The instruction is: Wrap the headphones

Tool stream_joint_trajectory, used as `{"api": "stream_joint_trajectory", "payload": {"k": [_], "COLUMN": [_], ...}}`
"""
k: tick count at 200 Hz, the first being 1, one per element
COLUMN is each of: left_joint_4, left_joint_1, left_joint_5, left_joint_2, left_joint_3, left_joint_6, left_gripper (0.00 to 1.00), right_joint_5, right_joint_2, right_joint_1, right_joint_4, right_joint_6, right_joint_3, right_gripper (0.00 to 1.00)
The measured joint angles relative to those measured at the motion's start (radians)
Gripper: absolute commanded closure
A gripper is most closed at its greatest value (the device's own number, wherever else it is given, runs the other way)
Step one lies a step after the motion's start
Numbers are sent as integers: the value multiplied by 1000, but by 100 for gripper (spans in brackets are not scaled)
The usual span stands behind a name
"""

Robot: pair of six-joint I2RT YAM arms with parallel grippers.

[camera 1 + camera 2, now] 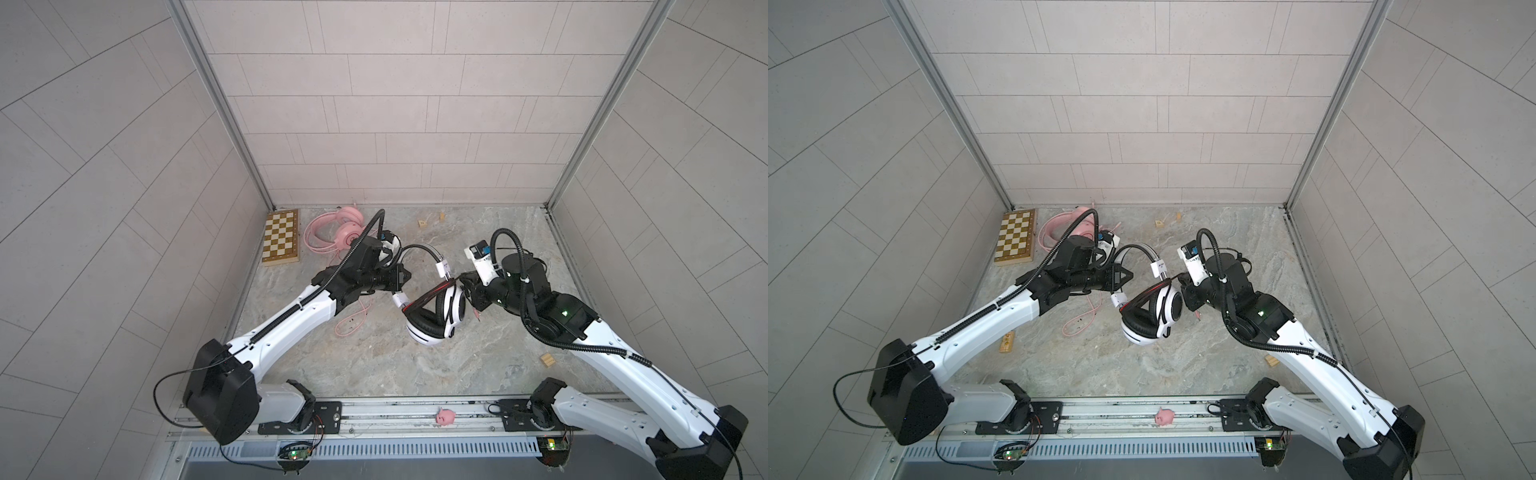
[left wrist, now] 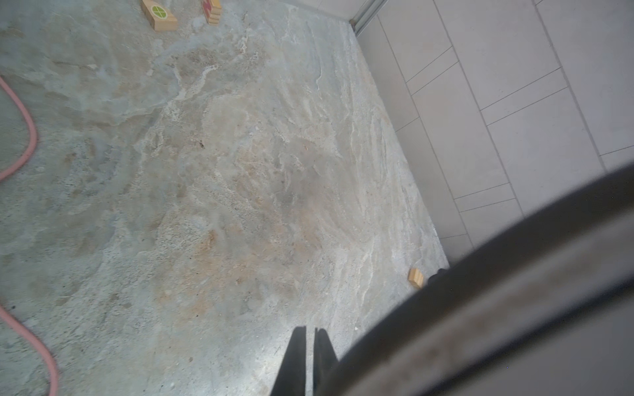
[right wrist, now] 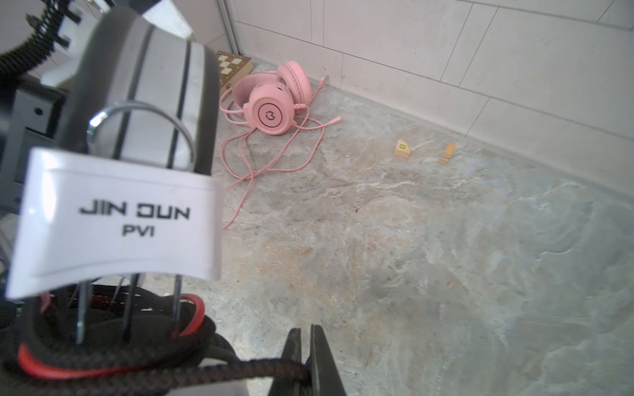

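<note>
R hand [image 3: 306,331] clamped, braided cable [image 3: 206,372] pinched

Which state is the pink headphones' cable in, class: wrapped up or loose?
Loose. The pink cable trails in slack loops across the tabletop beside the pink headphones, not wound around them.

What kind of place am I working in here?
Probably a robot test cell, not a real room: tile-look panel walls framed by aluminium posts, a mounting rail along the front edge, and stray props like a chessboard on the stone-look floor.
</note>
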Motion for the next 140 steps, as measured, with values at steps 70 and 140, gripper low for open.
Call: {"api": "stream_joint_trajectory", "payload": {"k": [70, 140], "left_joint_4": [275, 330], "left_joint_1": [4, 6], "left_joint_5": [80, 72], "left_joint_2": [18, 35], "left_joint_3": [-97, -83], "left_joint_6": [-154, -171], "left_gripper": [100, 100], "right_joint_5": [-262, -252], "right_joint_2": [-7, -45], "right_joint_1": [-102, -155], "right_joint_4": [209, 108], "right_joint_6": [164, 171], "right_joint_3": [-149, -116], "right_gripper": [83, 57]}}
